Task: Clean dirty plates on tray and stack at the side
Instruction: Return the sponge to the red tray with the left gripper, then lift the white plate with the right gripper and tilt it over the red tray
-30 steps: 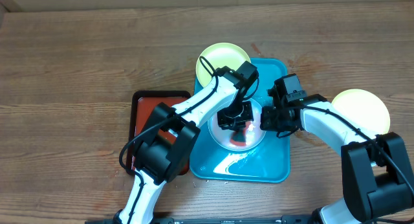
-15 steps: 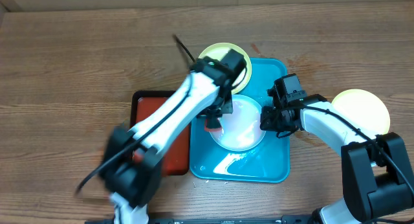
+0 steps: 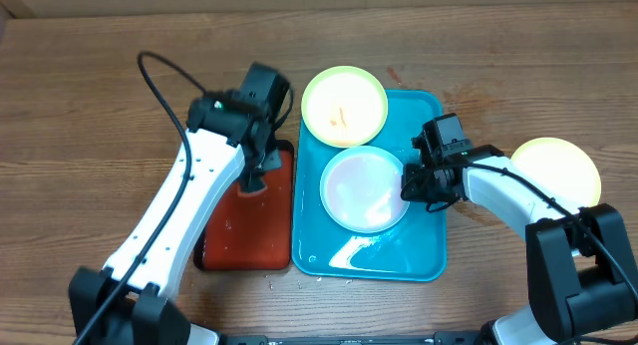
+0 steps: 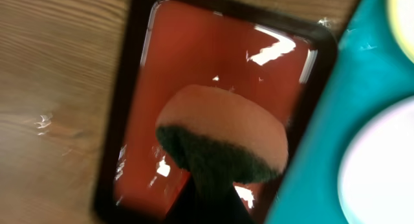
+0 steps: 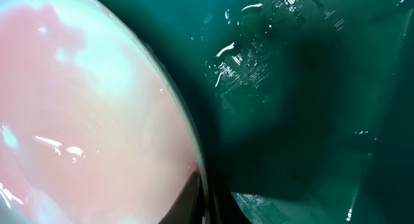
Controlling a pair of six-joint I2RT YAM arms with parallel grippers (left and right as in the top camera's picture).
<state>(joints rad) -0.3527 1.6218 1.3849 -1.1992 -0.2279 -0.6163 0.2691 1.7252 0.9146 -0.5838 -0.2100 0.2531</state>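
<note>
The wood-grain tabletop carries the glossy, wet blue tray, with a black-rimmed red tray just beside its left edge. A white plate lies in the blue tray. A yellow-green plate with orange specks overlaps its far-left corner, and a second yellow-green plate sits on the table to the right. The right gripper is clenched on the white plate's right rim. The left gripper, above the red tray, grasps an orange-and-green scouring sponge.

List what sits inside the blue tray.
A white plate lies on the wet base of the blue tray; a yellow-green plate overlaps its far rim. The right gripper hides the white plate's right edge.
</note>
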